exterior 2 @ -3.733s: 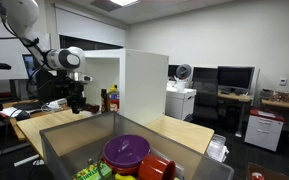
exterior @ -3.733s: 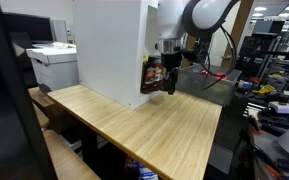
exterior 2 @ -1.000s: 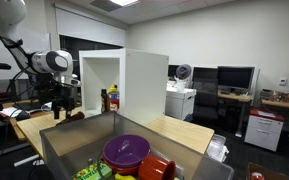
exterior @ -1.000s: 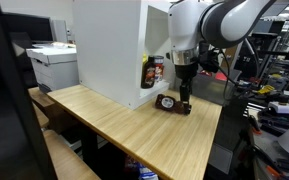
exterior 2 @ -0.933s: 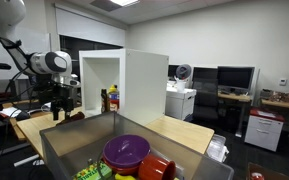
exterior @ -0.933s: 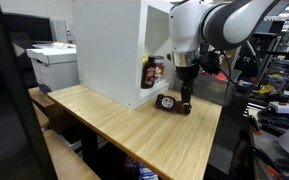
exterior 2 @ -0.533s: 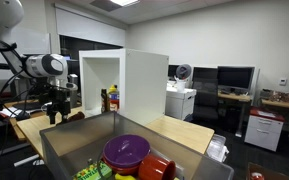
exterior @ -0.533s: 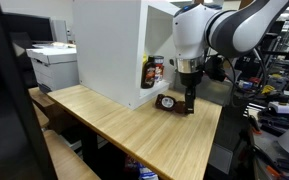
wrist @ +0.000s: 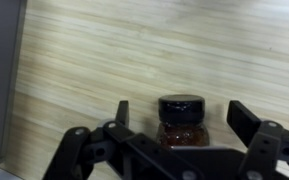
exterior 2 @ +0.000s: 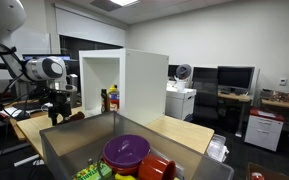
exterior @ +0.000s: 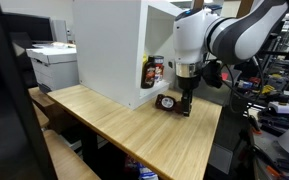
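The wooden table [exterior: 104, 125] fills the scene, and on it stands the white cabinet [exterior: 109, 50], open side towards the arm [exterior: 219, 35]. The arm hangs just off the cabinet's open side, wrist pointing down at a tilt. A few seconds ago it had the dark bottle up at the cabinet's mouth, pinched between its fingers; now that bottle is out of the grip. The gripper [exterior: 185, 104] stands spread wide, fingers [wrist: 240, 115] well apart on either side with nothing clamped. In the last second the arm's bulk has drifted a touch away from the cabinet, and the fingers have not closed at all. The dark bottle [exterior: 167, 103] lies on its side on the table, just in front of the cabinet's open side. In the wrist view its black cap [wrist: 181, 103] sits squarely between the spread fingers, apart from both. By my reading it is down and released, resting on its own. A second bottle [exterior: 155, 70] with a red label stands inside the cabinet.
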Robot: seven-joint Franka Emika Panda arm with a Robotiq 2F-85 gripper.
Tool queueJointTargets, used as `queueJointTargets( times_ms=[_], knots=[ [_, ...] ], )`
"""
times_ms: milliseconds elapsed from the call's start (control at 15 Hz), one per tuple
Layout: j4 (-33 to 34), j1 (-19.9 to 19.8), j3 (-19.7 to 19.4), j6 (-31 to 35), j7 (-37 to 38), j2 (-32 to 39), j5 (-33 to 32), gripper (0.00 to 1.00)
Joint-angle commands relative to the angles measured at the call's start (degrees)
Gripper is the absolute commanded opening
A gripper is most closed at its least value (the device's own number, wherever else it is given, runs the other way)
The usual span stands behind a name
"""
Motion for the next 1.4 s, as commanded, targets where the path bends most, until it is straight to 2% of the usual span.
queueJointTargets(
  times_ms=[0,267,333,1333],
  knots=[
    [-1.75,1.07,-0.02,2.64,3.62,0.1,-0.26,1.0],
    [-3.89,2.34,0.59,1.19,3.42,-2.05,0.18,1.0],
    [-1.12,1.83,0.09,0.8,1.99,0.45,0.15,1.0],
    [-1.55,2.12,0.44,1.77,1.44,0.63,1.56,1.0]
  ],
)
